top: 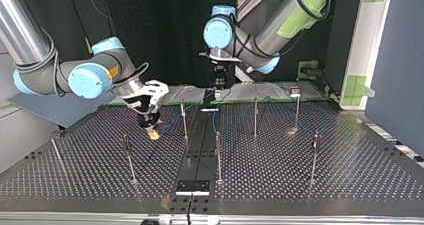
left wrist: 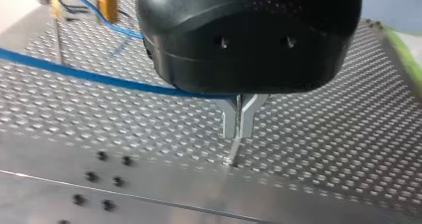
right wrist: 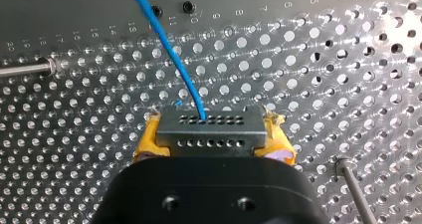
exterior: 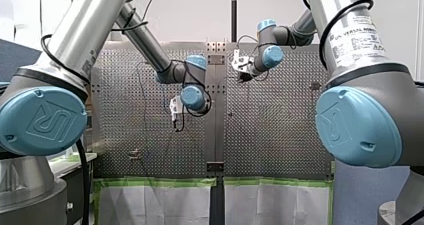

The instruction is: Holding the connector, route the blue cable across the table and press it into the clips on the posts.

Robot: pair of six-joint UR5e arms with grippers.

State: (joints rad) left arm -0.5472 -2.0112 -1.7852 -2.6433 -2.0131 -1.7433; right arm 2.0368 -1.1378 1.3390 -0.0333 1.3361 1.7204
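My right claw (right wrist: 213, 127) is clenched on the connector (right wrist: 209, 137), yellow pads on its two ends, well above the table (right wrist: 348, 74). The blue cable (right wrist: 166, 45) leaves its face and runs up to my left claw (left wrist: 239, 124), whose fingers are pressed together; whether they nip it I cannot tell. The cable looks light and limp, so I'd steer by the rigid connector.

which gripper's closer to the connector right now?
Right. My right gripper grips the connector between its yellow pads. My left gripper is well apart from it, near the table's far edge in the top view, beside the blue cable.
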